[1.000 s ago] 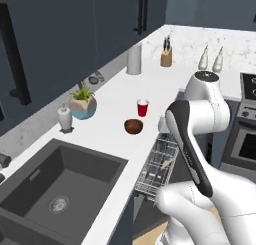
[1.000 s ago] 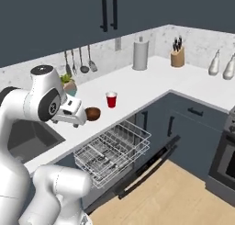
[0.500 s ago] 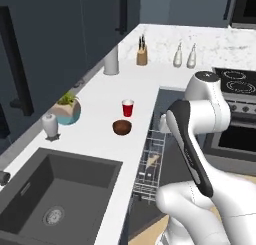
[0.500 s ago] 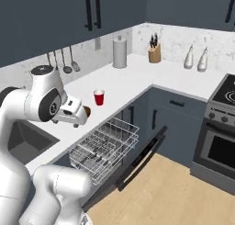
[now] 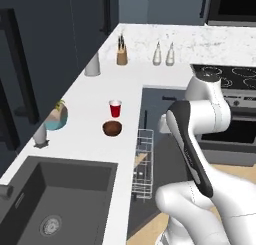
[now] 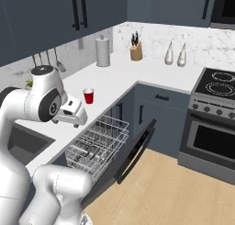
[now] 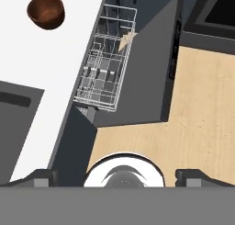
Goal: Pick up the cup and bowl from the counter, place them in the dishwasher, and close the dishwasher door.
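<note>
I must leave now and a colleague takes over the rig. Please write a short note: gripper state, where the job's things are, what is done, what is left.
Gripper: open and holding nothing, hanging above the floor beside the open dishwasher.
Small red party cup: upright on the white stone-look counter.
Small dark reddish-brown bowl: on the counter just in front of the cup, apart from it.
Dishwasher: slate-blue door folded down, white wire rack pulled out, with no cup or bowl in it.
Done: nothing placed yet.
Left: pick up the cup and the bowl, put both in the rack, close the door.
</note>
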Controlling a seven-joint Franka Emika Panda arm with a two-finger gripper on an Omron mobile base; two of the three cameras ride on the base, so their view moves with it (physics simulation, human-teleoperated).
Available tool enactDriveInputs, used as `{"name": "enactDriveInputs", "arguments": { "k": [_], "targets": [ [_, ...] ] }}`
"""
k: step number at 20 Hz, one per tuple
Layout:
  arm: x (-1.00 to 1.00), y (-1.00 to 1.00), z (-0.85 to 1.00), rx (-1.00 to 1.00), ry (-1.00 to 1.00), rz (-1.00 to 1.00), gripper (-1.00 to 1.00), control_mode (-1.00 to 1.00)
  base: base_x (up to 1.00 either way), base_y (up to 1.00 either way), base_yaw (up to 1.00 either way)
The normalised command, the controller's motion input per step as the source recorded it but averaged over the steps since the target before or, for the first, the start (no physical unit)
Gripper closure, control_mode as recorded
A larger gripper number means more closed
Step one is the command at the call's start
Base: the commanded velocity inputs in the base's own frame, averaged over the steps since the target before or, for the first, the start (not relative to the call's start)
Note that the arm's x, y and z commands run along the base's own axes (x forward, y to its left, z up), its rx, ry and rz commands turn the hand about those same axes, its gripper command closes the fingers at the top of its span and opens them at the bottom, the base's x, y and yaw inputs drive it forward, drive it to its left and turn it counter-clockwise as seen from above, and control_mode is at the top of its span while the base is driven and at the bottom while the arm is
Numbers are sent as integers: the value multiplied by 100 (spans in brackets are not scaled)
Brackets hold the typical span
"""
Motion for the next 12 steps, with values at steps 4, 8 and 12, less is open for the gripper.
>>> {"name": "enactDriveInputs", "arguments": {
  "k": [4,8,12],
  "targets": [
    [8,12,0,0,0,-6,-100,-100,9,23,-10],
    [3,0,0,0,0,-2,-100,-100,0,0,0],
    [0,0,0,0,0,0,-100,-100,0,0,0]
  ]
}}
